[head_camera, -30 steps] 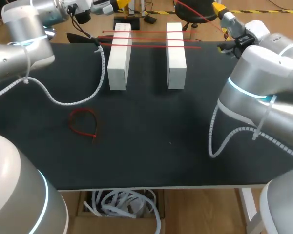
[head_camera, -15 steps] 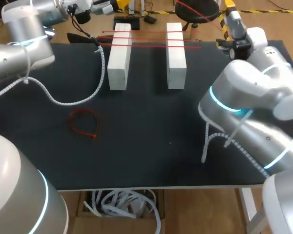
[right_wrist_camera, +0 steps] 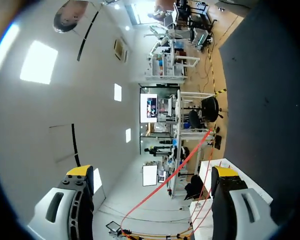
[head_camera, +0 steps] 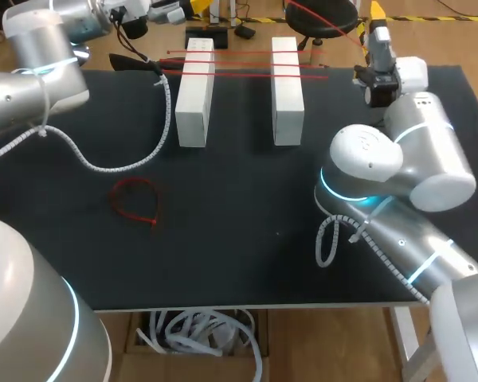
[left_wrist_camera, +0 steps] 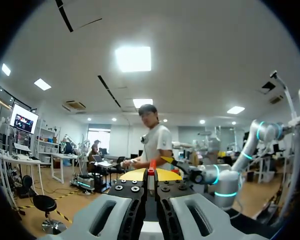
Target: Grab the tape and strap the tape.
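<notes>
black table [head_camera: 247, 247]: you find the red tape loop [head_camera: 135, 204] on its left half; left gripper [left_wrist_camera: 151, 176] clenched on a red piece [left_wrist_camera: 151, 171], right gripper [right_wrist_camera: 152, 172] released.

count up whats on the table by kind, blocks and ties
white blocks: 2
straight red ties laid across both blocks: 3
looped red tie lying flat on the table: 1
total: 6
</notes>
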{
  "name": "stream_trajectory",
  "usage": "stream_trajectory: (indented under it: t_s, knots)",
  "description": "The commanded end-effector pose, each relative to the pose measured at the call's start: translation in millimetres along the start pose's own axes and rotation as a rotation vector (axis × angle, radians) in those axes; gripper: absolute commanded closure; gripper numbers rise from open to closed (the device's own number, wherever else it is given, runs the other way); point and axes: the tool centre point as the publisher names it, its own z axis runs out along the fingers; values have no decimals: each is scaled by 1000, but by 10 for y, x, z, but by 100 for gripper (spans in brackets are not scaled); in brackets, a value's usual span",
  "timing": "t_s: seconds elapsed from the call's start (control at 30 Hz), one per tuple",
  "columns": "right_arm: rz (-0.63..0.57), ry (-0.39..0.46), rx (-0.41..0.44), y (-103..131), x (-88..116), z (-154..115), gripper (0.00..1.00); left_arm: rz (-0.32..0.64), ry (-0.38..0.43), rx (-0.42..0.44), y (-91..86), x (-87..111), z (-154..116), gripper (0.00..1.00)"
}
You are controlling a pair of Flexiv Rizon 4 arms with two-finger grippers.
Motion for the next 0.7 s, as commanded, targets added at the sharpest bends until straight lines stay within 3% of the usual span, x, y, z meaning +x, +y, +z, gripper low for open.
stream_trajectory:
  t_s: [0.03, 0.7]
  knots:
    - [-9, -34, 29, -16, 53, 80, 0, 0, 3, 1, 4, -10, -2, 100]
    - [-39, -20, 31, 83, -6, -76, 0, 0, 3, 1, 4, -10, -2, 100]
